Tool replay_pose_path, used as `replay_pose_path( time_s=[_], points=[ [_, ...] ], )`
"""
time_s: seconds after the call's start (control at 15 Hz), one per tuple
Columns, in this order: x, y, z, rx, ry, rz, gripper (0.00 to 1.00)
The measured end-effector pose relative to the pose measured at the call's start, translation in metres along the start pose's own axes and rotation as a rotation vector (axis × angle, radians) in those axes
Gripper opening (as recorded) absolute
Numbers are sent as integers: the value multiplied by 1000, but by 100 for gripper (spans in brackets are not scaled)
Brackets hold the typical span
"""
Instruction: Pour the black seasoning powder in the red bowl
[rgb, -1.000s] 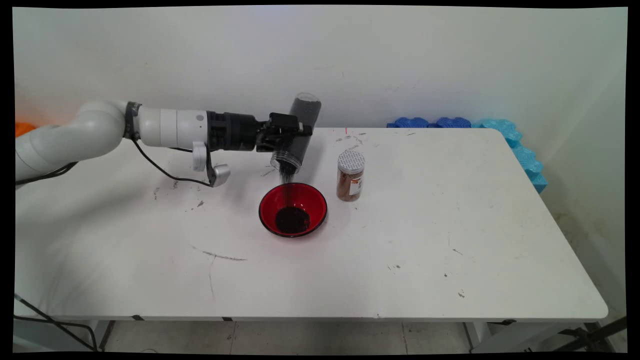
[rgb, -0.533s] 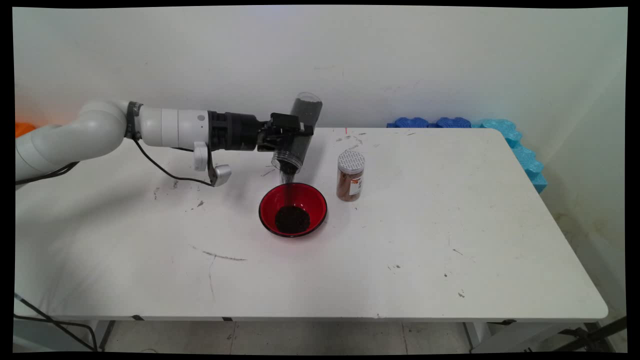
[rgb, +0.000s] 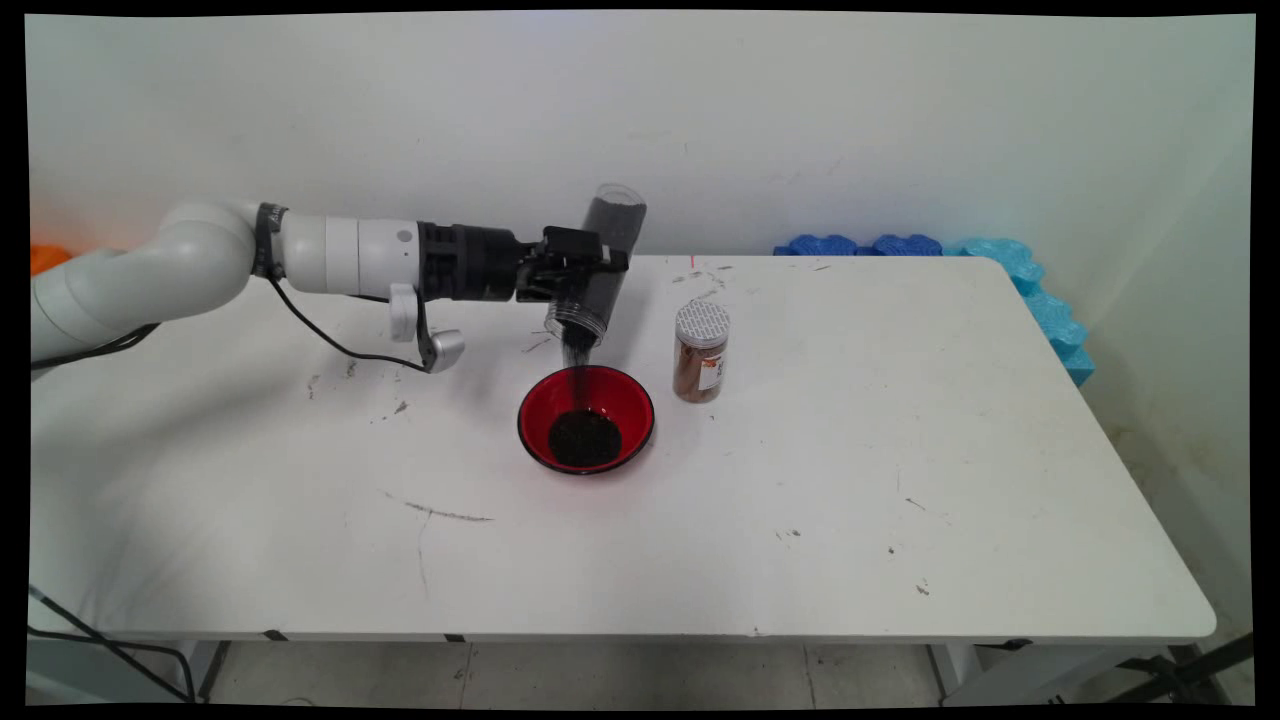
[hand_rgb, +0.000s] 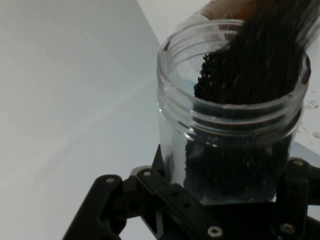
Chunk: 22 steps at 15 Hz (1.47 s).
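Your gripper (rgb: 583, 266) has its fingers clamped on a clear jar (rgb: 597, 268) tipped mouth-down above the red bowl (rgb: 586, 418). Dark granules (hand_rgb: 250, 70) stream into the bowl; a lidded spice jar (rgb: 701, 352) stands just right of it

No readable text, brand, number or sign anywhere. Only a small white and orange label on the side of the brown spice jar (rgb: 701, 352) standing on the tabletop (rgb: 900, 450), its print too small to make out. Patterned white lid on that jar, without legible letters. Clear jar (hand_rgb: 235, 120) of dark grains seen close up in the hand view, bare of any label or lettering.
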<state>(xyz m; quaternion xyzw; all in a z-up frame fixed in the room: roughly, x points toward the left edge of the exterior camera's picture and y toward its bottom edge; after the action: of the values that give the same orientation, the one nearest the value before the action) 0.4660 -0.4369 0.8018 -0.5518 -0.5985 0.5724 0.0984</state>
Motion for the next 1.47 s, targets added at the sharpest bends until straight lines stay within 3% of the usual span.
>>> replay_pose_path(
  time_s=[0.8, 1.47],
  points=[
    [2, 0, 1, -2, 2, -24, 0],
    [2, 1, 2, -5, 3, -214, 0]
  ],
)
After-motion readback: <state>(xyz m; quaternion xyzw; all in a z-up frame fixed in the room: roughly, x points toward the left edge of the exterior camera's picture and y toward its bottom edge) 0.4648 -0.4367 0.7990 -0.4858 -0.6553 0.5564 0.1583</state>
